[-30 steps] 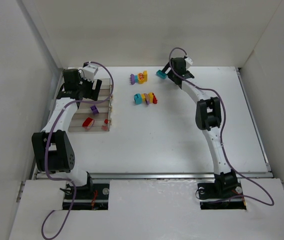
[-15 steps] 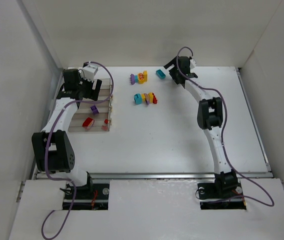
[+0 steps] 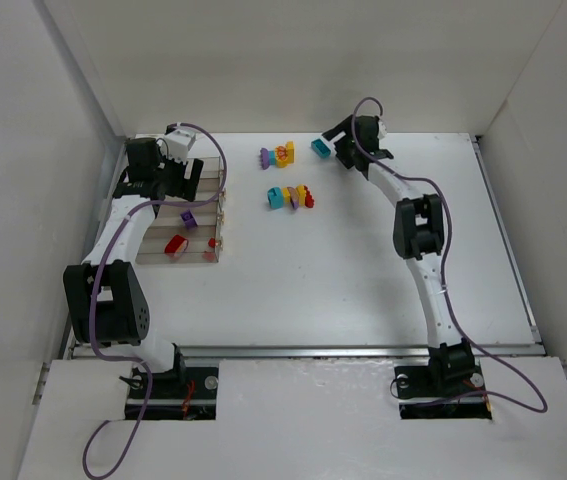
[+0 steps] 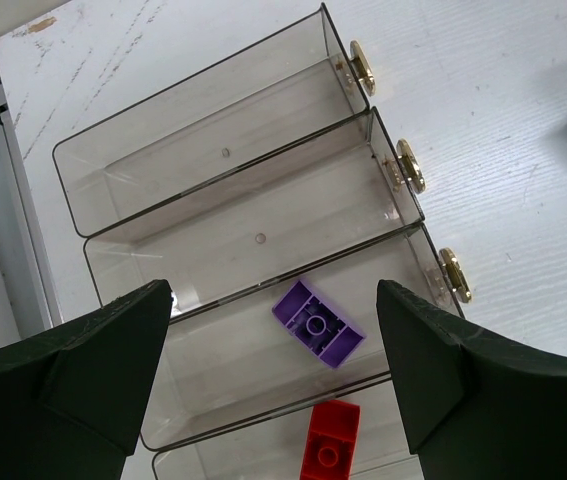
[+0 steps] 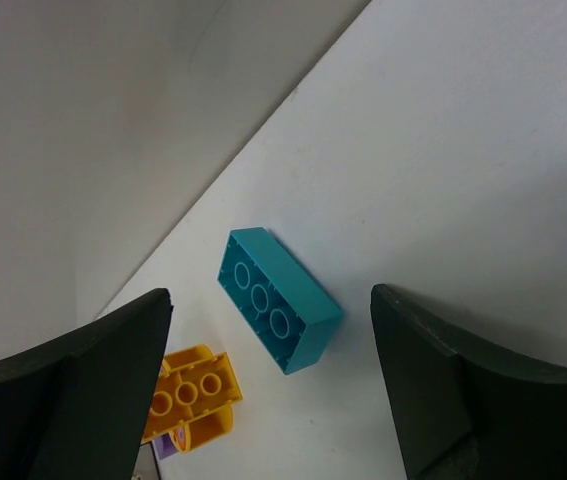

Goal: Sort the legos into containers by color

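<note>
**Left Gripper Above Containers; Right Gripper Just Short of Teal Brick**

The left gripper (image 4: 273, 305) hangs over the containers (image 4: 203, 150), jaws spread, grasping nothing. Counted from the top of the left wrist view, the third bin holds a purple brick (image 4: 317, 323) and the fourth a red brick (image 4: 329, 447).

A far cluster (image 3: 278, 155) and a near cluster (image 3: 291, 196) of loose legos rest on the table (image 3: 363, 290).

The right gripper (image 5: 270, 300) is released. Its jaws stand just short of a teal brick (image 5: 281, 308), which lies on the table and touches neither. A yellow-orange brick (image 5: 191, 398) lies nearby.
</note>
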